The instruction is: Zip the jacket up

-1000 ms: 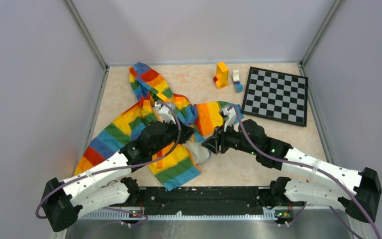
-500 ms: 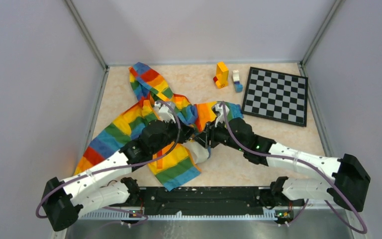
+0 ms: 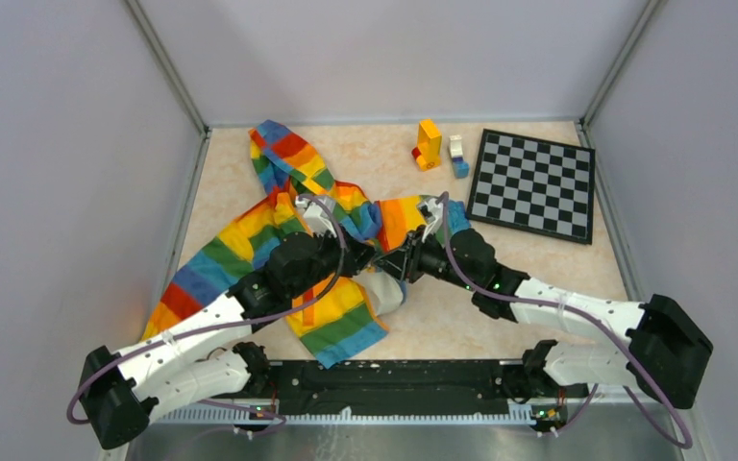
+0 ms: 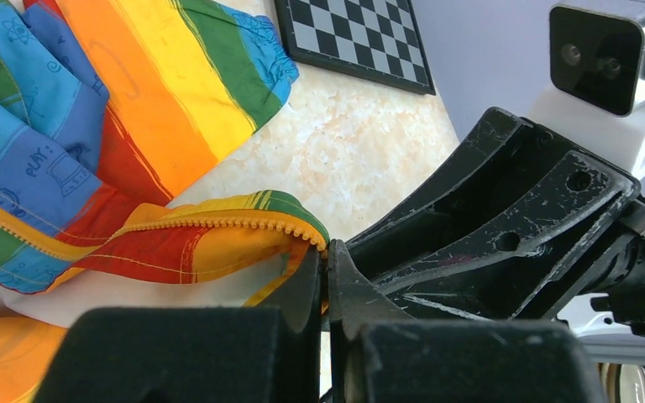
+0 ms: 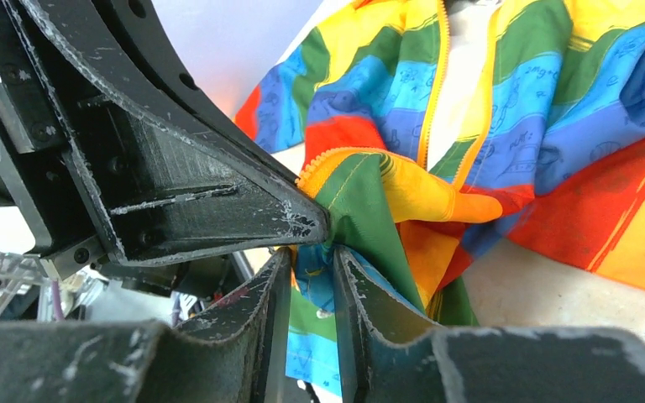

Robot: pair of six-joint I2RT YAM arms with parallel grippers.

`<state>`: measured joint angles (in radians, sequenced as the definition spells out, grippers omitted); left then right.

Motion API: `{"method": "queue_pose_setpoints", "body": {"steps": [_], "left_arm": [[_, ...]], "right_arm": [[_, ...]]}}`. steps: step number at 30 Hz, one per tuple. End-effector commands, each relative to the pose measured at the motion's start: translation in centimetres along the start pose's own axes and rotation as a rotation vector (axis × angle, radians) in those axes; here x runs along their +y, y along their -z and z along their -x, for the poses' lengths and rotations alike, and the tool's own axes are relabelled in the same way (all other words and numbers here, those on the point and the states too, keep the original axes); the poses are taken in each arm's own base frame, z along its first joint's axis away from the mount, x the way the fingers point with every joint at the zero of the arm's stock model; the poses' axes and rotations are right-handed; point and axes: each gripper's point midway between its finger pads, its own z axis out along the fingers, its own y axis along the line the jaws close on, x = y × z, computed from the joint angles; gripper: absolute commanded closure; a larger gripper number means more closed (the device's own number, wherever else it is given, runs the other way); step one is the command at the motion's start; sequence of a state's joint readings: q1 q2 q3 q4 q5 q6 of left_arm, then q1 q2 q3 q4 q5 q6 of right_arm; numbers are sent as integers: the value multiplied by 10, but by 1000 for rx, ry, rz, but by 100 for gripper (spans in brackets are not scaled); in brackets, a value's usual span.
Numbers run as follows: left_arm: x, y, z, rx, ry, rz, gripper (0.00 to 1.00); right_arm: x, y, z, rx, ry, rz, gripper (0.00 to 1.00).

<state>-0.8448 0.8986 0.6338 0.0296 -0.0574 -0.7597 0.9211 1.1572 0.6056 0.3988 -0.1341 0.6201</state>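
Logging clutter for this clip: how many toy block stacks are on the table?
2. An orange-yellow stack and a smaller white-blue stack, side by side left of the chessboard. The jacket could hide others.

Robotics lab test cell. Evidence: plain grey partition walls (image 3: 58, 192) on metal frame struts (image 3: 165, 67); beige marbled worktop (image 3: 384, 158); two cabled arms (image 3: 183, 336) on black mounting rail (image 3: 394, 375) at lower edge; props: chessboard (image 3: 533, 184), toy blocks (image 3: 429, 144), upper right.
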Motion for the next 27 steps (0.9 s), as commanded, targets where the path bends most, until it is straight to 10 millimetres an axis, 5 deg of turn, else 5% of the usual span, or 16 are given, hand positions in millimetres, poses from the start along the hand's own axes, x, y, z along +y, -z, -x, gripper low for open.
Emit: {"method": "queue_pose_setpoints", "body": {"steps": [1, 13, 19, 23, 25, 27], "left_arm": [[-21, 5, 10, -31, 23, -86, 100], [-23, 6, 10, -26, 43, -93, 100], [-23, 8, 8, -18, 46, -92, 100], [-22, 9, 7, -15, 58, -90, 99], [-23, 11, 8, -18, 65, -95, 85], [-23, 14, 8, -20, 72, -97, 60]], "right_arm": [[15, -1, 17, -78, -11, 110, 76], [21, 2, 19, -102, -6, 231, 83], [28, 6, 17, -102, 51, 308, 100], [31, 13, 15, -90, 90, 389, 100], [29, 15, 13, -76, 109, 419, 100], [25, 15, 9, -56, 127, 443, 100]]}}
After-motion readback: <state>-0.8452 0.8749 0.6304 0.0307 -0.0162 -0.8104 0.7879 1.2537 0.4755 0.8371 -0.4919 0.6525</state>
